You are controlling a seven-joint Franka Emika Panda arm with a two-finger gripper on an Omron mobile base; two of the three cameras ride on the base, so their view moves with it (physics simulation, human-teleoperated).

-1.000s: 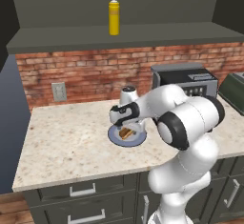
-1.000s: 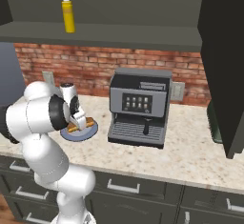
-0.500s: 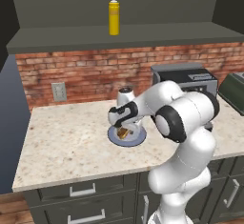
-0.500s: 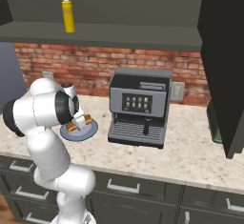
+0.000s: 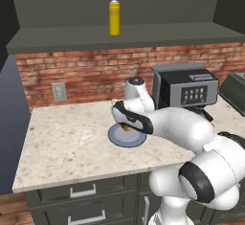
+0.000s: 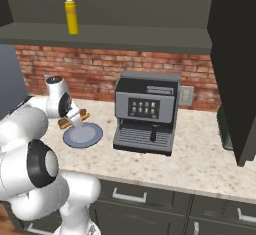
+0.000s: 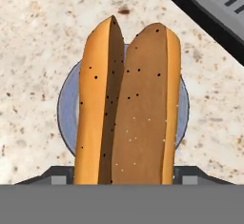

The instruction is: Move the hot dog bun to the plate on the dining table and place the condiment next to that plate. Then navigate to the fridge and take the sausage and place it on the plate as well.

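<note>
Pinching the hot dog bun (image 7: 126, 106) above the blue-grey plate (image 6: 82, 135), gripper (image 7: 125, 173) fingertips show on either side of the bun.

In the hand view the near end of the hot dog bun (image 7: 126, 108) is cut off, and much of the small blue-grey plate (image 7: 66, 111) is hidden behind it. In the left base view the bun (image 5: 126, 128) is mostly covered by the arm. The far-right appliance (image 5: 235, 91) is cut by the edge.
</note>
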